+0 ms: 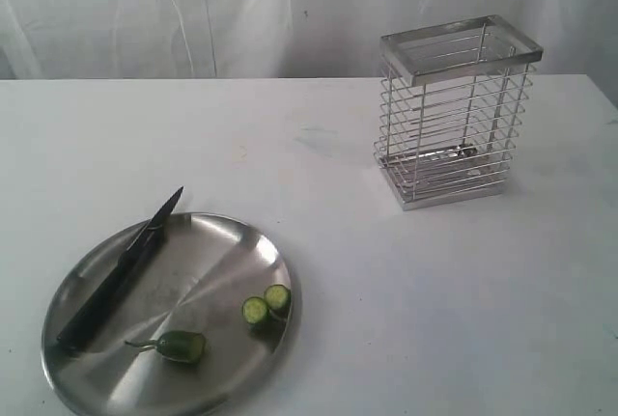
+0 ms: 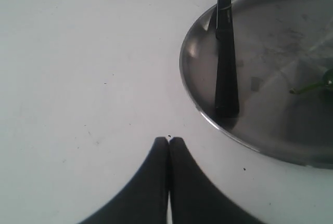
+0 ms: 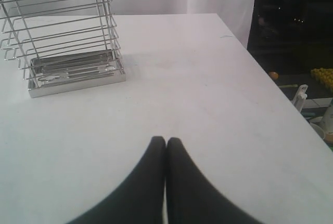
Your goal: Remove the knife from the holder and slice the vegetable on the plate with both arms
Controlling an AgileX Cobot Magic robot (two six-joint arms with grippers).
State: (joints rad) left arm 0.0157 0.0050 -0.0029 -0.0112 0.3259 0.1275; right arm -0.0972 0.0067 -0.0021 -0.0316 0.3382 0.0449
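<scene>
The black knife [image 1: 121,271] lies across the left side of the steel plate [image 1: 222,242], its tip over the far rim. On the plate's near part sit the green stem end of the vegetable [image 1: 179,346] and two cut rounds [image 1: 266,305] with pale faces. The wire holder [image 1: 454,112] stands at the back right with nothing in it. Neither arm shows in the exterior view. My left gripper [image 2: 169,140] is shut and holds nothing, over bare table beside the plate [image 2: 208,115] and the knife [image 2: 226,73]. My right gripper [image 3: 166,141] is shut with nothing in it, near the holder [image 3: 67,52].
The white table [image 1: 406,291] carries only the plate and the holder. In the right wrist view the table edge [image 3: 270,83] falls off to a dark area with clutter below. A white curtain hangs behind the table.
</scene>
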